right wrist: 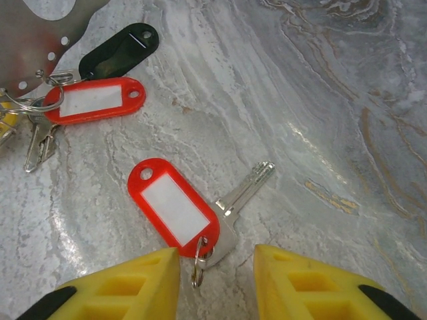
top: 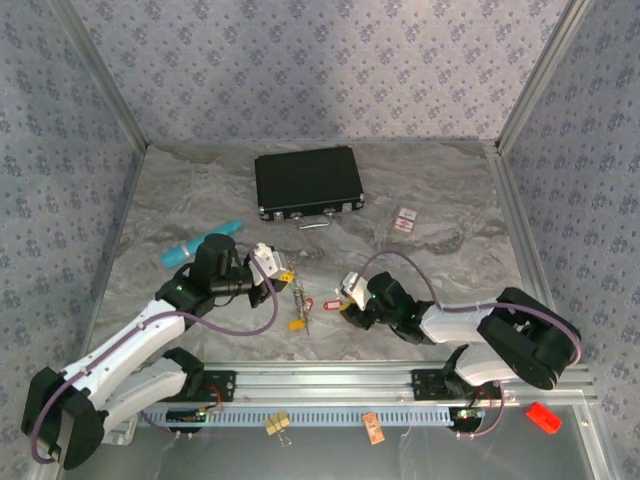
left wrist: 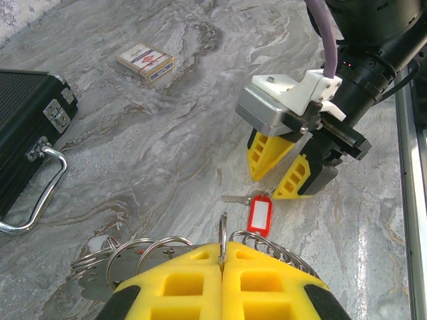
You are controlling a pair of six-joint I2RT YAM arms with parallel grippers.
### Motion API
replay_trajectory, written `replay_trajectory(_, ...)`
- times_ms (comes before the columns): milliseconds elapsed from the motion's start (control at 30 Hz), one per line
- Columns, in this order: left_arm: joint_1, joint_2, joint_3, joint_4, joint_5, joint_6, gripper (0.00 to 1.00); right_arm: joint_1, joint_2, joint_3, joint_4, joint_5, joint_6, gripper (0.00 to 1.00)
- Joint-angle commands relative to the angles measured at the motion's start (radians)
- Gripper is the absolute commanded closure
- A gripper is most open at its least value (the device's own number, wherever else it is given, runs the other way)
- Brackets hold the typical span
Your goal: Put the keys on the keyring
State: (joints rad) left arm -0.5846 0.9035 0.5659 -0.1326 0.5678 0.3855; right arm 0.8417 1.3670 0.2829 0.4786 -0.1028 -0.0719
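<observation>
1. Red key tags: two, one on the loose key (right wrist: 175, 210), one in the bunch (right wrist: 93, 100).
2. Dark tag (right wrist: 119, 50): one.
3. Keyring (left wrist: 223, 235): one.
4. Black case (top: 308, 183): one, far.
5. Teal tube (top: 200, 243): one, left.
6. Card box (top: 404, 220): one, far right.
7. Yellow binder clip (top: 277, 424): one, near.

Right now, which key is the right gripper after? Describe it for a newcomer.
From the black case at the back, come toward the arms to the right gripper. Just ahead of its open yellow fingers lies a silver key with a red tag. Unlike the other red tag and the black tag, it lies alone, off the bunch the left gripper holds.
</observation>
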Motion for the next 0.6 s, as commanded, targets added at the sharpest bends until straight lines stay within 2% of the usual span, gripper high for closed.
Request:
replay_trajectory(0, 0.005, -0.011, 0.005, 0.013, 0.050, 0.024, 1.00, -0.004, 0.022, 0.027, 0.005, -0.024, -0.021, 0.68)
replay_trajectory(200, 0.006, -0.005, 0.006, 0.015, 0.055, 0.024, 1.00, -0.010, 0.027, 0.025, 0.009, -0.043, -0.026, 0.77)
replay_trajectory(567, 0.006, 0.000, 0.008, 0.014, 0.058, 0.024, 1.00, -0.011, 0.001, 0.011, 0.002, -0.045, -0.018, 0.78)
